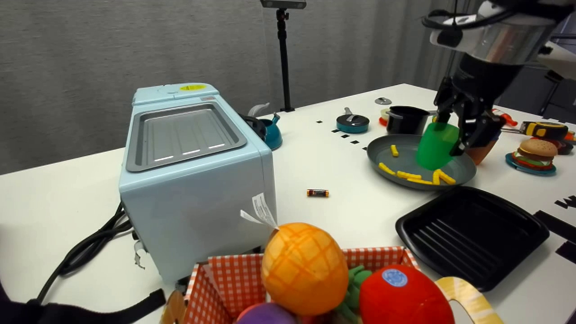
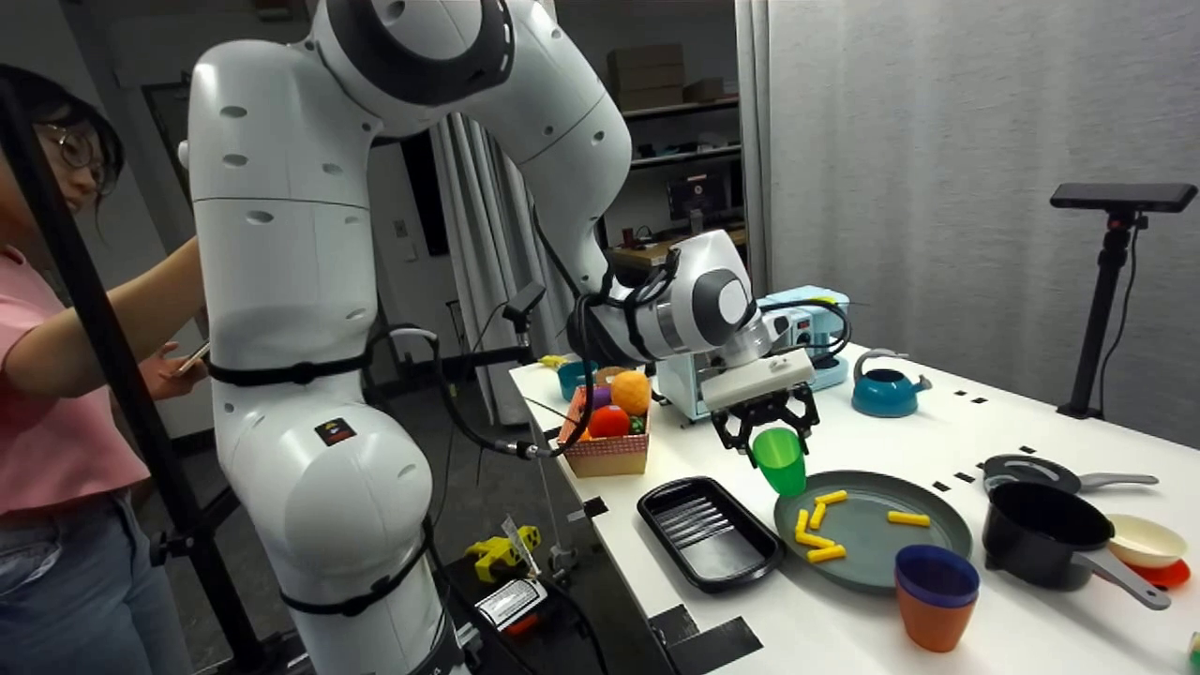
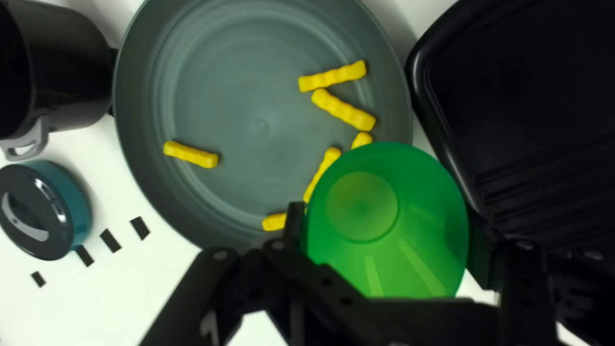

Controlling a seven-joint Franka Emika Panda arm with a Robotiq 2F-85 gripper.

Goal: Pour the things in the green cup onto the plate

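The green cup (image 3: 365, 259) is gripped from both sides by my gripper (image 3: 387, 238), which is shut on it. In the wrist view I look into the cup, and no pieces show inside. Its base points down with a slight lean. In both exterior views the cup (image 2: 780, 461) hangs over the edge area of the dark grey-green plate (image 2: 900, 487). On the plate lie several yellow pieces (image 3: 332, 76), most grouped on the side near the cup, with a lone piece (image 2: 907, 517) apart. In the wrist view the cup and a finger partly cover some of them.
A black tray (image 2: 708, 539) sits right beside the plate. Stacked blue and orange cups (image 2: 937, 605) and a black pot (image 2: 1045, 530) stand close on other sides. Farther off are a light-blue toaster oven (image 1: 198, 220), a battery (image 1: 317, 193) and a checkered basket (image 2: 609, 462).
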